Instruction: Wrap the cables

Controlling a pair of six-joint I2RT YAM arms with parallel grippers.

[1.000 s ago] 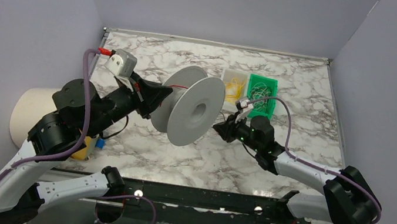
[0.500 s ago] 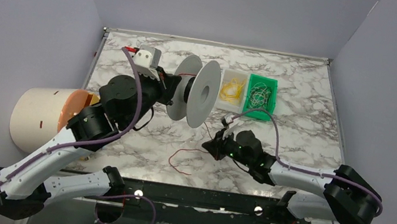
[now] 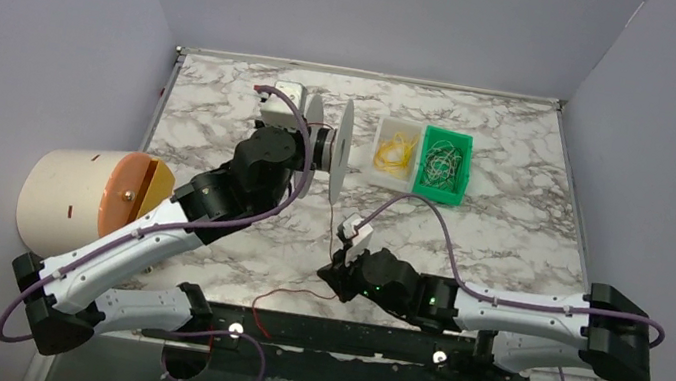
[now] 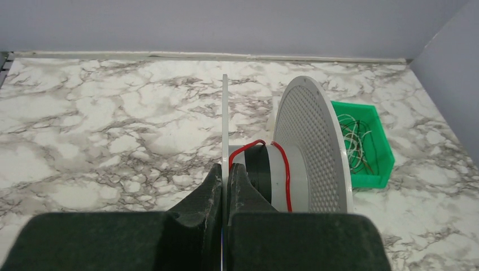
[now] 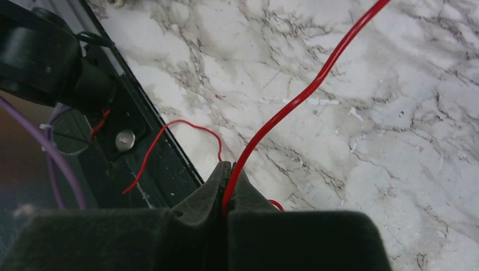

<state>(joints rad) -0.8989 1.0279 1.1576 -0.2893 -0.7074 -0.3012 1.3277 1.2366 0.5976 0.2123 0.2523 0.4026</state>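
A grey spool (image 3: 338,150) stands edge-on above the far middle of the table. My left gripper (image 3: 312,149) is shut on its thin near flange (image 4: 225,113), one finger on each side. The red cable (image 4: 286,164) runs over the spool's hub beside the perforated flange (image 4: 316,141). From there the cable (image 5: 294,101) stretches down to my right gripper (image 5: 227,169), which is shut on it. That gripper (image 3: 333,276) hovers low near the table's front edge. The cable's loose tail (image 3: 290,296) curls over the front rail.
A green bin (image 3: 445,164) of pale wires and a clear bin (image 3: 396,149) of yellow wires sit to the right of the spool. A large beige roll (image 3: 75,197) lies off the table's left side. A black rail (image 3: 342,338) runs along the front edge.
My left arm carried the spool toward the back and turned it edge-on. My right gripper moved toward the front edge and closed on the red cable, drawing it out.
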